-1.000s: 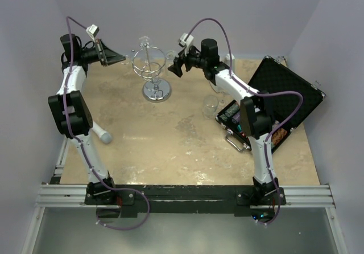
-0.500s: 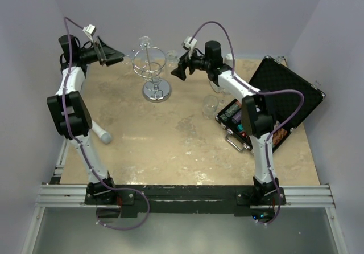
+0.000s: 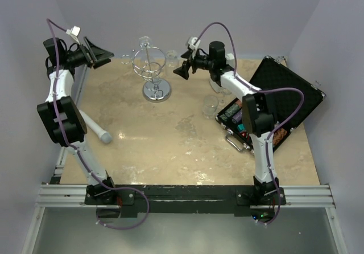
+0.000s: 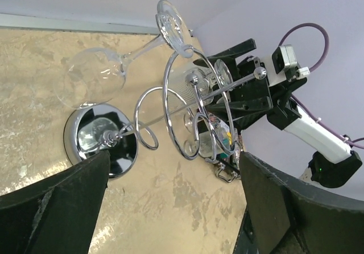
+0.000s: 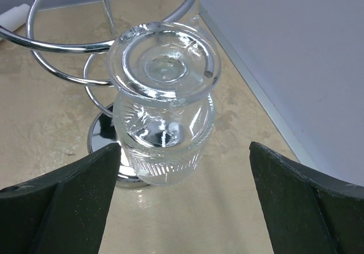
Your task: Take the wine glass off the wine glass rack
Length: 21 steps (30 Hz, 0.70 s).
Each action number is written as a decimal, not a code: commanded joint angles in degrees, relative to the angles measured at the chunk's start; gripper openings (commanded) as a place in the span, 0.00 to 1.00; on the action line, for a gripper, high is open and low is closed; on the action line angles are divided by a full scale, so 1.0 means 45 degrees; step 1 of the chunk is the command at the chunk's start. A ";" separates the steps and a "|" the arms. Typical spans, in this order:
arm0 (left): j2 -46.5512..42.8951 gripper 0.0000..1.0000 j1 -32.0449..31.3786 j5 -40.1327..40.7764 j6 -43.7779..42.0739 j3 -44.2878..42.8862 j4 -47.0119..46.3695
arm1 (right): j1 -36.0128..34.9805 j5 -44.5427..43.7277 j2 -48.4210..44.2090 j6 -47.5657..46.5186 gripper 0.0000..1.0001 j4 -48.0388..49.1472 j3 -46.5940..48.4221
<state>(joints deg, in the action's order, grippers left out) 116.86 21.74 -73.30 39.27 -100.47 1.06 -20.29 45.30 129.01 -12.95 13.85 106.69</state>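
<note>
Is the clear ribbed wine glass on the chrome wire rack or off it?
On it: the clear ribbed wine glass hangs foot-up from the chrome wire rack, clear of the tabletop.

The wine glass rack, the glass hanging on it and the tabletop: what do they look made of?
Wine glass rack: likely chrome-plated metal wire, mirror-bright, its disc base reflecting the surroundings. Wine glass: clear glass, perhaps crystal, see-through with cut lines on the bowl. Table: matte beige, mottled like stone; could be a laminate.

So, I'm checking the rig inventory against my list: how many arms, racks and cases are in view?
Arms: 2, left arm and right arm
Rack: 1
Case: 1
Total: 4
</note>
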 commanded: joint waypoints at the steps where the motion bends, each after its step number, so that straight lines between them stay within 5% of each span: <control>1: -0.0987 1.00 -0.0045 0.0447 -0.1476 -0.0349 0.1186 | -0.0177 0.0480 0.0510 -0.0032 0.98 0.0420 0.0605; 21: -0.1789 0.98 -0.0065 0.0156 -0.2124 -0.0096 0.1288 | -0.0568 0.0012 0.1233 0.1725 0.88 0.2353 0.0743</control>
<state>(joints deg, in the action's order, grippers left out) 112.36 21.52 -71.31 30.65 -100.64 8.23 -22.46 46.04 133.80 -6.68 21.10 107.57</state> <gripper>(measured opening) 0.990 0.897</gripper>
